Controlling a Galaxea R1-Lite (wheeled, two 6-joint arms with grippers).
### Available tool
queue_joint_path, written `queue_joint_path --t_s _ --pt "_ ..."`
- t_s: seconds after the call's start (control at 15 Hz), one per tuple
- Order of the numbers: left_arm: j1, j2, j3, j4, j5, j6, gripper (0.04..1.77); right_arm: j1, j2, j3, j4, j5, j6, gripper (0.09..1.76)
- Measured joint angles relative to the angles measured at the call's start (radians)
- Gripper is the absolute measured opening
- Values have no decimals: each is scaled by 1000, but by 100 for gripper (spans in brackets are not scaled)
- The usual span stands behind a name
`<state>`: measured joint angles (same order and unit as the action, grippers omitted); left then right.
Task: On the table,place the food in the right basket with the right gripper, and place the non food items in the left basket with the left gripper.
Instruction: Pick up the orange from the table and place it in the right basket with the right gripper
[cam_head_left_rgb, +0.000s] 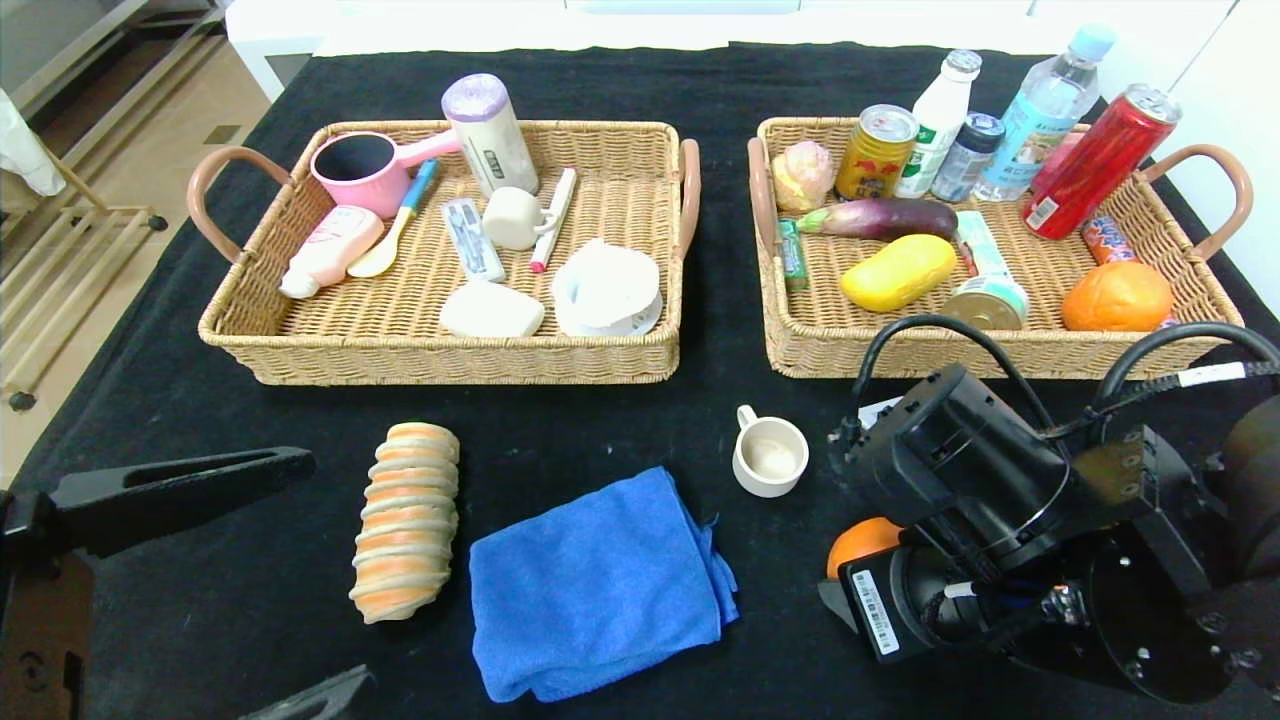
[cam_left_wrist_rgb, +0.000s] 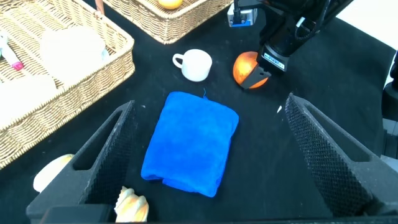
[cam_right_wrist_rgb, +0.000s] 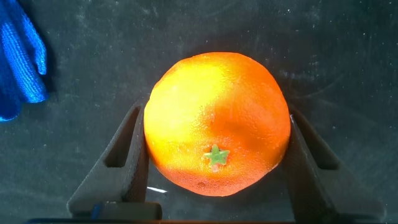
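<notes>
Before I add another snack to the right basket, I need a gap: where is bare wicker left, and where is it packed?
Bare weave shows in the right basket between the yellow fruit and the orange-coloured fruit, below the red can. The back row of cans and bottles is crowded.

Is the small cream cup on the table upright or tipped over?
Upright. The cream cup stands on the table with its mouth facing up, nothing visibly inside it.
</notes>
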<state>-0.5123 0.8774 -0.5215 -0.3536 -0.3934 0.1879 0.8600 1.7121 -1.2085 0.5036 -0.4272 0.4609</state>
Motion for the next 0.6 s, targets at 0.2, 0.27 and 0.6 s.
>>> queue_joint_path --t_s 0.2,0.27,0.6 --pt "0 0 0 0 0 0 172 0 0 0 1 0 0 123" --pt "0 0 0 0 0 0 172 0 0 0 1 0 0 123" --pt "0 3 1 0 0 0 172 2 -19 -7 5 0 -1 123"
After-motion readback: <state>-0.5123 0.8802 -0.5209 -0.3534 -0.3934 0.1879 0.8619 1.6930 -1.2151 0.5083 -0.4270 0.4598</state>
